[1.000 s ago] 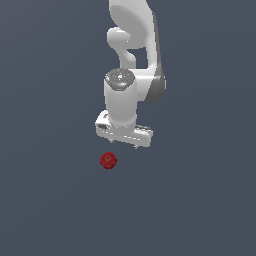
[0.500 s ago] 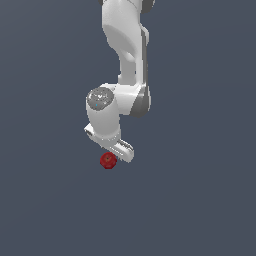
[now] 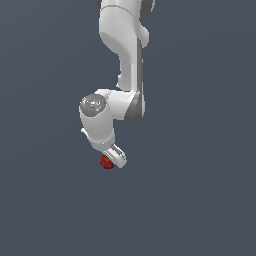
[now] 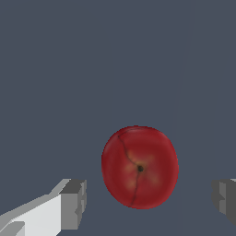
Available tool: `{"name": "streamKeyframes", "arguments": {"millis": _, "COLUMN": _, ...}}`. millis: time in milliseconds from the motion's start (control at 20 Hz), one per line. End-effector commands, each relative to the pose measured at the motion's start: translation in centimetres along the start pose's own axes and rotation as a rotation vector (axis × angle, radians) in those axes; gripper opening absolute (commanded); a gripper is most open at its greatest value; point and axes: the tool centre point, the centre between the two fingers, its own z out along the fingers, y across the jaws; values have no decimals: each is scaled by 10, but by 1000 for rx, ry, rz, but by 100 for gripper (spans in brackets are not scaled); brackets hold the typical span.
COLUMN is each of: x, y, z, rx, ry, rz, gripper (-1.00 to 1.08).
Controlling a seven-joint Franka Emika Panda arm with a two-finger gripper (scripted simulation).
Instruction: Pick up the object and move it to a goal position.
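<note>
I've brought the gripper (image 3: pixel 111 159) down from above the desk (image 3: pixel 200 200) until it sits right over the apple (image 3: pixel 105 162), so the grasp looks close. The exterior view hides part of the apple behind the gripper. My wrist view shows what that one can't: the apple (image 4: pixel 139 167) lies between the wide-open fingers (image 4: pixel 73 203), touching neither.
</note>
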Motion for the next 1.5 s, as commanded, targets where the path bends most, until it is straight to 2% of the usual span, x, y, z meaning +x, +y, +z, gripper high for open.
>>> {"name": "streamKeyframes", "arguments": {"millis": 0, "x": 0, "y": 0, "z": 0, "rx": 0, "ry": 0, "rz": 0, "gripper": 100}}
{"name": "streamKeyframes", "arguments": {"millis": 250, "x": 0, "y": 0, "z": 10, "rx": 0, "ry": 0, "rz": 1, "gripper": 100}}
{"name": "streamKeyframes", "arguments": {"millis": 600, "x": 0, "y": 1, "z": 46, "rx": 0, "ry": 0, "rz": 6, "gripper": 100}}
{"name": "streamKeyframes", "arguments": {"millis": 850, "x": 1, "y": 0, "z": 51, "rx": 0, "ry": 0, "rz": 6, "gripper": 100}}
{"name": "streamKeyframes", "arguments": {"millis": 900, "x": 1, "y": 0, "z": 51, "rx": 0, "ry": 0, "rz": 6, "gripper": -100}}
{"name": "streamKeyframes", "arguments": {"millis": 1450, "x": 0, "y": 0, "z": 50, "rx": 0, "ry": 0, "rz": 5, "gripper": -100}}
